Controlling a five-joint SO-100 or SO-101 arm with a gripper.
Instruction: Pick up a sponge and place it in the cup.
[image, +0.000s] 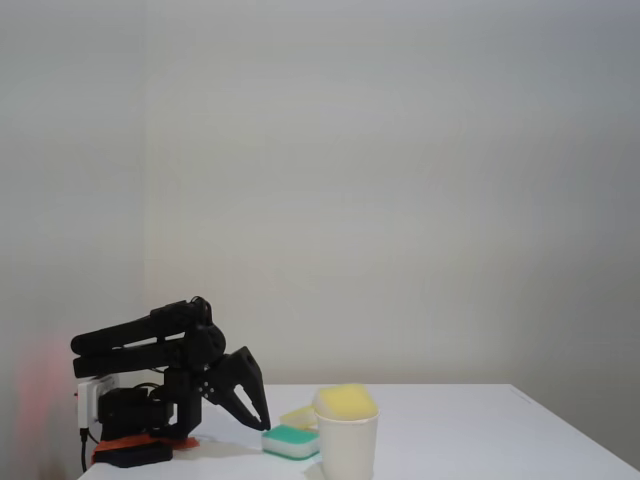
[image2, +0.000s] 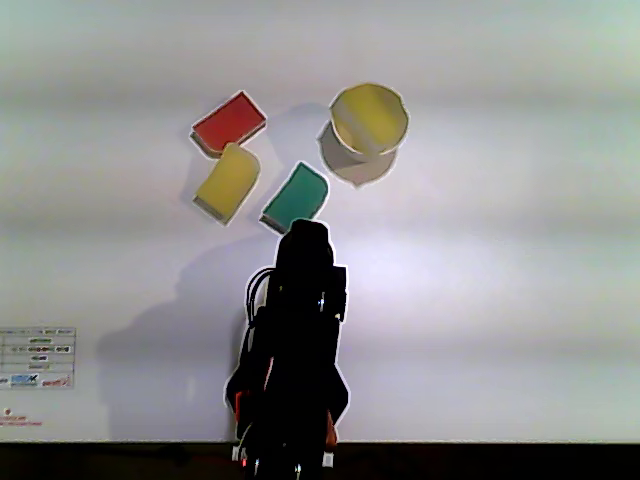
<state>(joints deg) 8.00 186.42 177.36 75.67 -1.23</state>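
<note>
While the arm sits folded low on the table (image: 480, 420), the sponge (image: 346, 401), a bright yellow foam block with a pale layer, bulges out of the white paper cup (image: 347, 446), filling its mouth; the gripper (image: 262, 422) points down near the teal-topped sponge (image: 290, 440), jaws apparently together and empty

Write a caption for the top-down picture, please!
Yellow sponge stuffed in the white cup, three other sponges lying nearby, black arm folded back.

Cup (image: 347, 448) base below fixed-view edge
</note>
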